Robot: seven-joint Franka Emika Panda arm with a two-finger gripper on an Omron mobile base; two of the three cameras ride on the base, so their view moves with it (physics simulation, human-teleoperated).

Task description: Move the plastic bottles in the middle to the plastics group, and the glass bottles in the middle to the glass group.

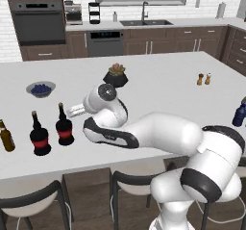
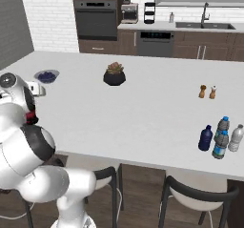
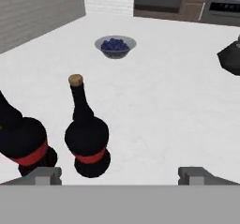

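End effector (image 3: 119, 175) spread wide, empty, near two black bottles (image 3: 87, 139).

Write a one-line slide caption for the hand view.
Open gripper above the white counter, two black red-banded glass bottles at left, blueberry bowl beyond.

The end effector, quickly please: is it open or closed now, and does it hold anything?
End effector: open and holding nothing; in the hand view its two tips stand wide apart, with the nearer black bottle just ahead and to their left, not between them.
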